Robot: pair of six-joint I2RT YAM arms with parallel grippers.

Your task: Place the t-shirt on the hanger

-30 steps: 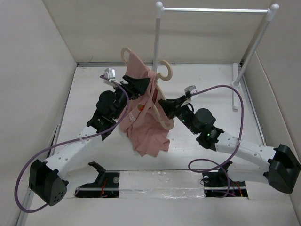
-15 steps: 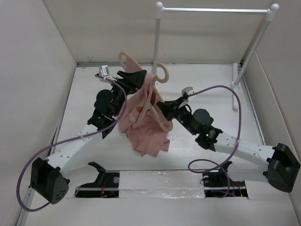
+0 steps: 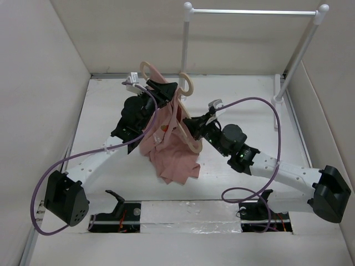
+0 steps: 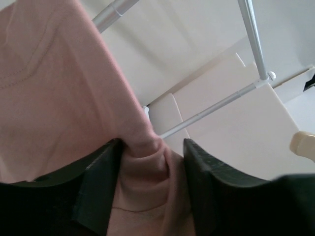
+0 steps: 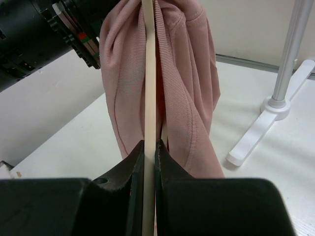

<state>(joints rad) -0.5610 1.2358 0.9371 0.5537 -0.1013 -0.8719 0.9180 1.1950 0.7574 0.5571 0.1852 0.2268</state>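
Observation:
The beige hanger is held tilted above the table, its hook at the top. The pink t-shirt drapes over it and hangs down in folds. My left gripper is closing on a bunched fold of the t-shirt near the top of the hanger; the fabric fills the gap between its fingers. My right gripper is shut on the hanger's thin lower arm, with the t-shirt hanging on both sides of it.
A white tubular rail stand stands at the back right, its foot on the table near the shirt. It also shows in the left wrist view. Beige walls close in the left, back and right.
The hanger's hook has shifted a little left. My right gripper has barely moved; my left gripper has moved slightly back, closing on the shirt.

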